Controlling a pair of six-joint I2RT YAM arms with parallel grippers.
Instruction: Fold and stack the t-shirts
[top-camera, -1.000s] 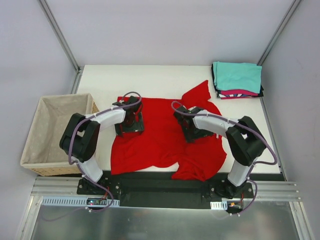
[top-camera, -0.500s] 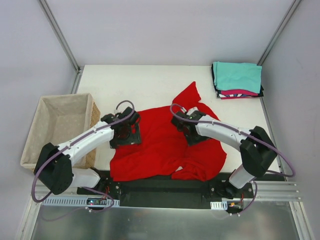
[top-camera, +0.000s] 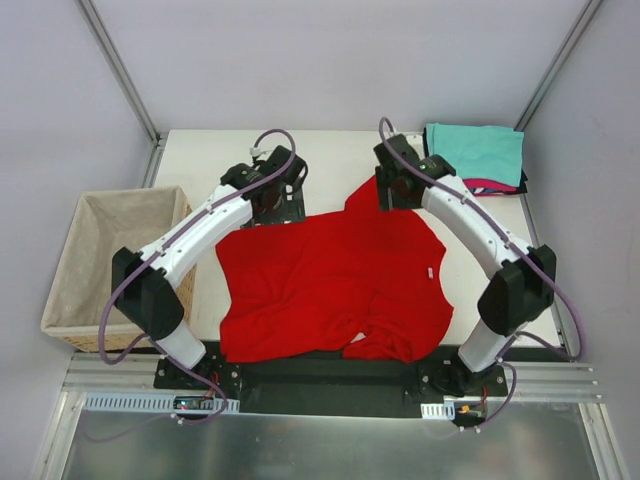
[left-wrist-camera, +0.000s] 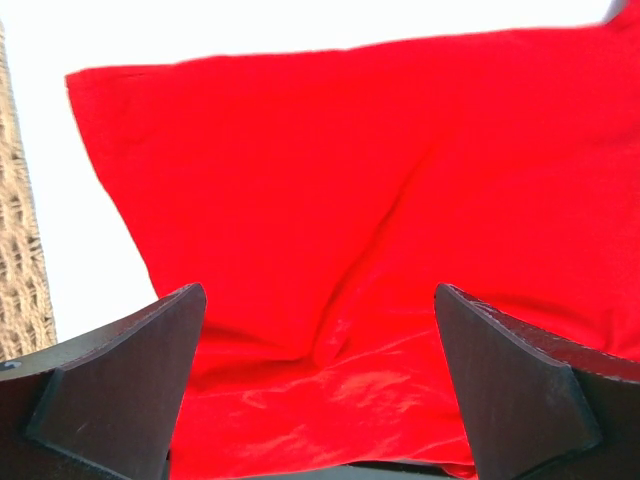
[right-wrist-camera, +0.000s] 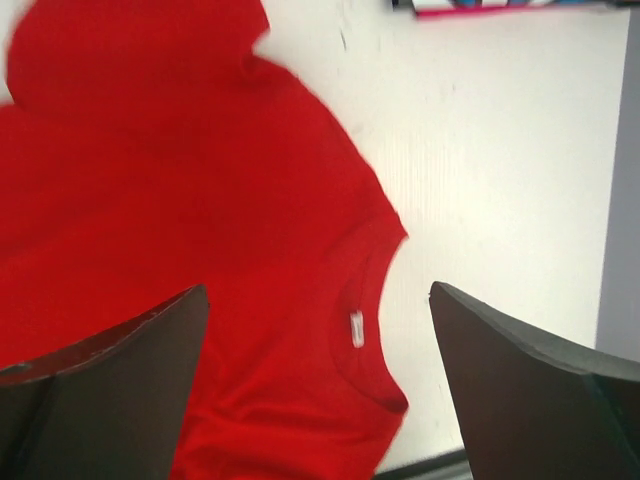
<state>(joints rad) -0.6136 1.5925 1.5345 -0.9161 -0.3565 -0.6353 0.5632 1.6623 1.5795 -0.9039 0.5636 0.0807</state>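
Top external view shows us the red t-shirt (top-camera: 330, 280) spread flat beneath and on the near side of both grippers, we judge to prepare the first fold. The left gripper (left-wrist-camera: 318, 290) and right gripper (right-wrist-camera: 317, 290) stand wide apart, holding nothing. The folded t-shirts (top-camera: 475, 155) wait just right of the right gripper, partly hidden behind it. No cloth touches the left fingers.

Against the left edge of the white table (top-camera: 330, 160), a woven wicker basket (top-camera: 110, 342) with beige lining, open side up. From the far left corner, a slanted metal post (top-camera: 118, 68); from the far right corner, another post (top-camera: 560, 62). Around, pale grey walls (top-camera: 330, 60).
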